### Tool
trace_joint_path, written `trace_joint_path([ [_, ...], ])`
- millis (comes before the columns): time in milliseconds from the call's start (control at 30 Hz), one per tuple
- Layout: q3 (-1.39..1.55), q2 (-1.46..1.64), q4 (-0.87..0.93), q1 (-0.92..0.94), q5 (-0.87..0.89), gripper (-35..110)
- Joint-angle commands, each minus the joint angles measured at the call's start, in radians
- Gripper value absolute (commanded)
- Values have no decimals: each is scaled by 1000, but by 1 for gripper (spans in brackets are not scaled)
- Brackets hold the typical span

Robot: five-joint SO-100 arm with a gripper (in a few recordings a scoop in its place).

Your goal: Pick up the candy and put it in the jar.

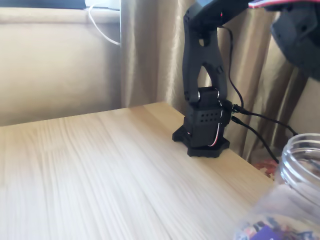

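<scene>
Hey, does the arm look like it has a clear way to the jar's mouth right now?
Probably yes. The jar stands open at the table's right edge near the arm's base, with nothing over its rim. The gripper's position can't be judged.

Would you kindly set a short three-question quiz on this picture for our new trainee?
1. True or false: the jar has a lid on.
2. Where on the table does the arm's black base stand: A) at the far edge by the curtain, B) at the near left corner?
3. What colour shows through the jar's wall?

Key: 1. False, its mouth is open. 2. A. 3. Purple, from wrappers inside.
</scene>
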Motion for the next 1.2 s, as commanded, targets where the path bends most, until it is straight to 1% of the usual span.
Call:
trace_joint_path([
  [0,18,35,-46,-21,8,6],
  [433,48,57,-12,14,23,12],
  [700,71,89,-6,18,31,12],
  [1033,77,89,17,15,32,27],
  [1167,74,89,28,15,34,27],
])
